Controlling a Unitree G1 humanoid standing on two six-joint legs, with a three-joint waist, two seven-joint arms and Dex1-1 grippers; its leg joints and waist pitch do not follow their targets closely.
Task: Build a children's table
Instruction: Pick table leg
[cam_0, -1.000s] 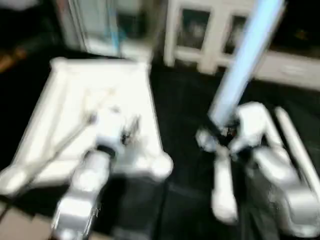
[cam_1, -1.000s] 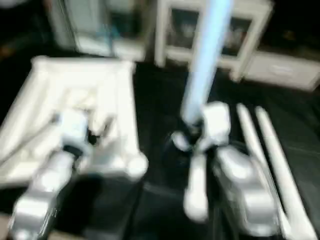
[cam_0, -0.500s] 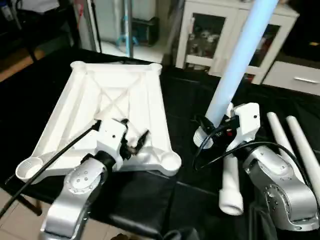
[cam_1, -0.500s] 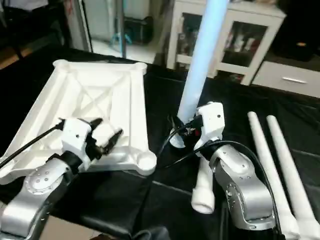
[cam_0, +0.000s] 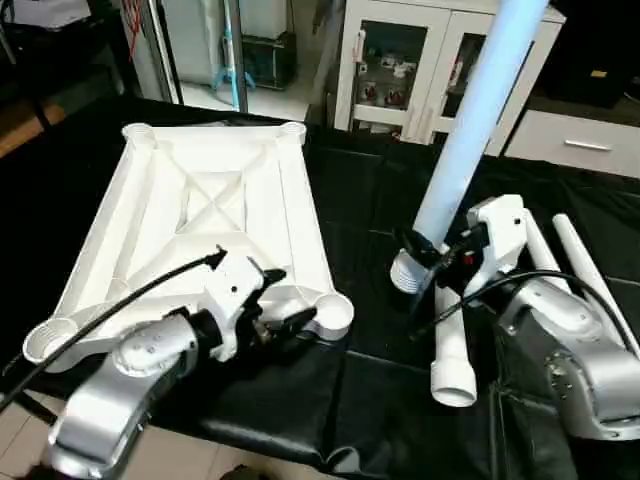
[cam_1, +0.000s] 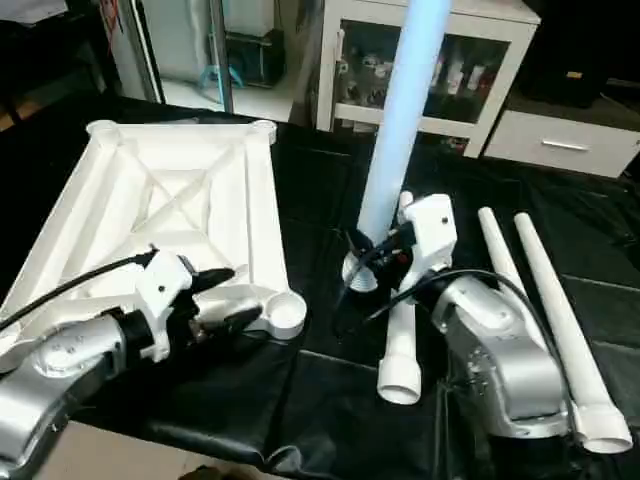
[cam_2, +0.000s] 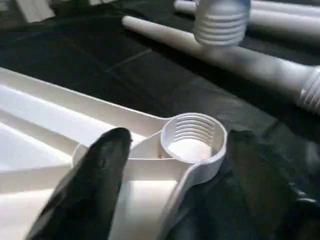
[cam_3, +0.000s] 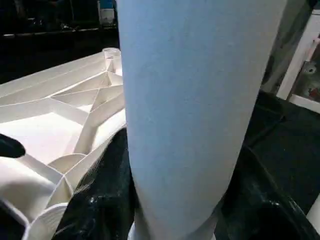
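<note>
No legs fitted yet; tabletop (cam_0: 200, 215) lies ribs-up on the black table (cam_0: 370, 210); left gripper (cam_2: 170, 165) spread around the near corner socket (cam_2: 194, 137); right gripper (cam_0: 425, 258) clamps one upright leg (cam_0: 470, 130); three legs remain lying alongside.

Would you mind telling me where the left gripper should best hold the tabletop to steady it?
Probably the near corner socket of the tabletop, approached from the robot's side: the left gripper already has open fingers either side of that round, protruding socket, whose ribs offer purchase.
</note>
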